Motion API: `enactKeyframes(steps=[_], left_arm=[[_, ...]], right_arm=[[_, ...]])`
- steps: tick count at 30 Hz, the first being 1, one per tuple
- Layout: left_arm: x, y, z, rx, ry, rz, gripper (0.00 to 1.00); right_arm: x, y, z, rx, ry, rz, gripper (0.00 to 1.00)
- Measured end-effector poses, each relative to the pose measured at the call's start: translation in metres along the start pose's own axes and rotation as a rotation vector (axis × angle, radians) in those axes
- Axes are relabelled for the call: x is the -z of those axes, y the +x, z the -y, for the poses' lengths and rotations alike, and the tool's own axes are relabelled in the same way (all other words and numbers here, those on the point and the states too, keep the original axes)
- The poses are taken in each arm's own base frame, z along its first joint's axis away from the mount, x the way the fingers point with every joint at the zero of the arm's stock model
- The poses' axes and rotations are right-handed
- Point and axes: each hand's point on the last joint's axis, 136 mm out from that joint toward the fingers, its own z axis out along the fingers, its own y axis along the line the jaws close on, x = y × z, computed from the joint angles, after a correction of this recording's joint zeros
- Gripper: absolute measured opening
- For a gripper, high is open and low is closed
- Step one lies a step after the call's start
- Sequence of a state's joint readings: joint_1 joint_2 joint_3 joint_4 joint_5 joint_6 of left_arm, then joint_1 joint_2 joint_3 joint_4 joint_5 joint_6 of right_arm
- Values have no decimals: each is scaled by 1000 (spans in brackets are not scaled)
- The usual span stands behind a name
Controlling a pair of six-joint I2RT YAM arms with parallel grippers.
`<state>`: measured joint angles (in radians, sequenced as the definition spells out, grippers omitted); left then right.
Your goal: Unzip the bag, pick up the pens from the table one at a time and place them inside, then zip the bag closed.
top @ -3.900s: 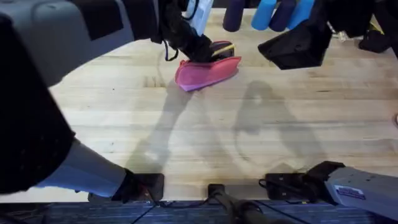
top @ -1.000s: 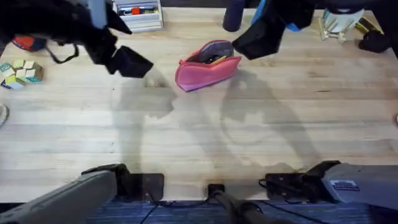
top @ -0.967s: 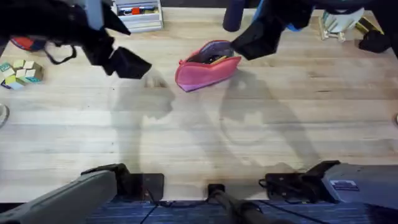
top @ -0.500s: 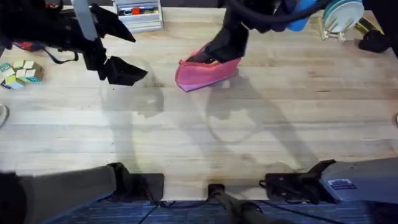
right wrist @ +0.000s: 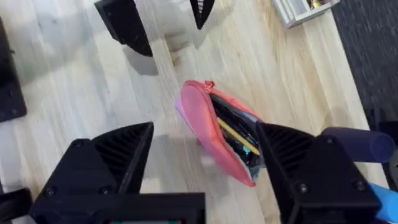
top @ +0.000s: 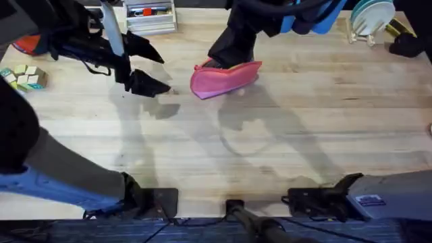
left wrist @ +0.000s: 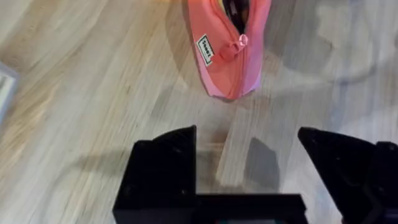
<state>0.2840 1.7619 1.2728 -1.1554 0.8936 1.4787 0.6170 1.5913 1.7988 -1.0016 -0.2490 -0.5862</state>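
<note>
Lying unzipped on the surface [top: 283,135], pink bag [top: 224,77] with pens [right wrist: 237,138] inside, right fingers [right wrist: 205,152] spread wide over it, holding nothing, left fingers [left wrist: 249,158] spread empty at its 9 o'clock

You have bare desk [top: 270,142] on the near side of the bag [top: 224,78], but the right tool [top: 226,54] crowds its far edge and the left tool [top: 145,67], jaws apart, stands just beside its zipper-pull end.
</note>
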Motion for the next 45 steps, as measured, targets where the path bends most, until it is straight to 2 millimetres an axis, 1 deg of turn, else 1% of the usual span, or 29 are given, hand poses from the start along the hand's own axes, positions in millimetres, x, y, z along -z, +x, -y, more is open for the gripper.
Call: enactKeyframes(steps=[1, 3, 9, 15, 20, 23, 25, 30, 33, 38, 41, 45], left_arm=[[-5, 3, -5, 2, 6, 13, 993], [-5, 2, -7, -9, 0, 22, 993], [-5, 0, -8, -14, -2, 34, 993], [-5, 0, -8, -14, -2, 35, 992], [-5, 0, -8, -14, -2, 35, 993], [-5, 0, -8, -14, -2, 35, 993], [-5, 0, -8, -14, -2, 35, 993], [-5, 0, -8, -14, -2, 35, 993], [-5, 0, -8, -14, -2, 35, 993], [-5, 0, -8, -14, -2, 35, 993], [-5, 0, -8, -14, -2, 35, 993], [-5, 0, -8, -14, -2, 35, 994]], right_arm=[[-2, 0, 0, -17, -3, -1, 995], [-6, 1, 1, -25, -8, -7, 995], [-20, 7, 2, -46, -27, -37, 995], [-21, 6, -1, -58, -38, -34, 996], [-21, -1, -12, -77, -97, 3, 996], [-24, -5, -17, -79, -122, 12, 996], [-31, -6, -20, -93, -141, 9, 996], [-56, -6, -22, -157, -169, -10, 996], [-66, -10, -19, -203, -166, -2, 996], [-70, -18, -8, -313, -124, 24, 996], [-71, -14, 1, -406, -68, 2, 996], [-74, -9, 9, -475, -20, -20, 996]])
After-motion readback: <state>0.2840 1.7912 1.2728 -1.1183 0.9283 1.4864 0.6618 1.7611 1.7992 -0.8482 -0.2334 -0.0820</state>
